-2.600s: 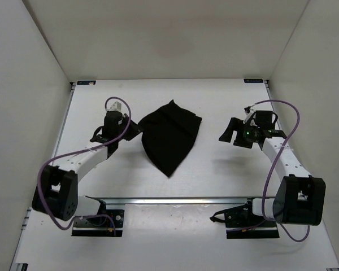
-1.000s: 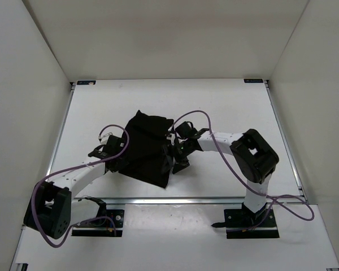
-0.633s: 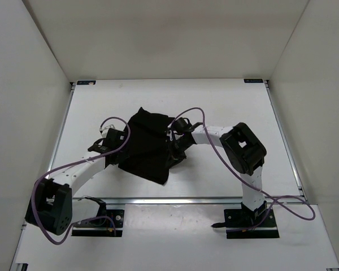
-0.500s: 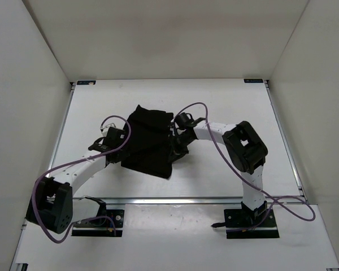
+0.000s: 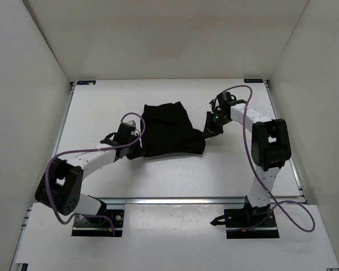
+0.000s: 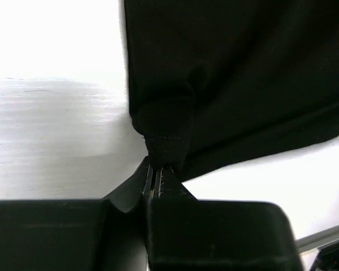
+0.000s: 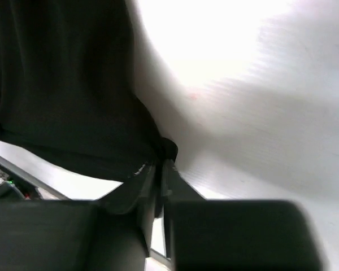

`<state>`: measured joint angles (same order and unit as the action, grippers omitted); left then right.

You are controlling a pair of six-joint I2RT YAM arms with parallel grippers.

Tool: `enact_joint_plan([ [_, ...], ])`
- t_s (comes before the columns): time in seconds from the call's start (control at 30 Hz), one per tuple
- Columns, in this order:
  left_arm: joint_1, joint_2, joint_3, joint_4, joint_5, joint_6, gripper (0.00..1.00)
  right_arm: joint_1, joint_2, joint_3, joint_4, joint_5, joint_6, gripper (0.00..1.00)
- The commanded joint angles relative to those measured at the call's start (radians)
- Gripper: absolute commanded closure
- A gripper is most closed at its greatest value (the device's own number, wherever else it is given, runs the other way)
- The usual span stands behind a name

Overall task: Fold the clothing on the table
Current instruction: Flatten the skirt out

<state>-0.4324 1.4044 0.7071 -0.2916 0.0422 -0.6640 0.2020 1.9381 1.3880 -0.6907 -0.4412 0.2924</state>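
Left gripper [image 5: 139, 148] is clenched on the clothing [image 5: 170, 131]. In the wrist cam its fingers [image 6: 137, 191] are pressed tight together, no gap btwn them, w/ a stitched hem fold of the black fabric pinched at the tips. The fabric rises from the pinch and spreads up & to the right in that view. White table [image 5: 96, 113] shows either side of it.

Right gripper [image 5: 207, 130] is also clamped on the clothing. Its wrist cam shows the fingers [image 7: 181, 192] closed to a thin slit, w/ a small bunched corner of cloth caught btwn the tips. The rest of the fabric runs off to the left in that view.

From overhead, the clothing sits approx mid-table, a bit toward the far side. It's a broad dark shape stretched btwn the 2 grippers. Left gripper is at its near-left corner. Right gripper is at its right side, where the cloth is drawn out to a point. Far edge is fairly straight, near edge gently curved. Creases are hard to read, since it's all black.

Left arm reaches in low from the near left. Right arm rises from its base, goes far-right, then its gripper points back in toward the cloth. Purple cables [image 5: 235, 87] loop along both arms. A metal rail [image 5: 175, 199] runs across the near side btwn the arm bases and the cloth.
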Motion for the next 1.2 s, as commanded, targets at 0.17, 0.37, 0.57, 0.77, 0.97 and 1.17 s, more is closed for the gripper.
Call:
enact_joint_plan([
  [0.17, -0.022, 0.021, -0.049, -0.072, 0.048, 0.047, 0.69, -0.013, -0.203, -0.225, 0.081, -0.002, -0.067, 0.46],
  [0.37, -0.029, -0.065, -0.075, -0.073, 0.006, 0.027, 0.36, -0.009, -0.353, -0.360, 0.123, -0.094, -0.062, 0.19],
  [0.57, 0.001, -0.205, -0.121, -0.116, -0.080, 0.012, 0.16, 0.099, -0.397, -0.425, 0.161, -0.106, -0.070, 0.19],
  [0.77, 0.044, -0.294, -0.158, -0.097, -0.150, 0.023, 0.23, 0.186, -0.331, -0.422, 0.204, -0.080, -0.045, 0.25],
  [0.97, 0.047, -0.210, -0.127, -0.043, -0.127, 0.038, 0.27, 0.211, -0.286, -0.418, 0.186, -0.016, -0.062, 0.33],
  [1.17, 0.038, -0.113, -0.054, -0.009, -0.070, 0.057, 0.27, 0.212, -0.263, -0.417, 0.207, 0.004, -0.050, 0.35],
])
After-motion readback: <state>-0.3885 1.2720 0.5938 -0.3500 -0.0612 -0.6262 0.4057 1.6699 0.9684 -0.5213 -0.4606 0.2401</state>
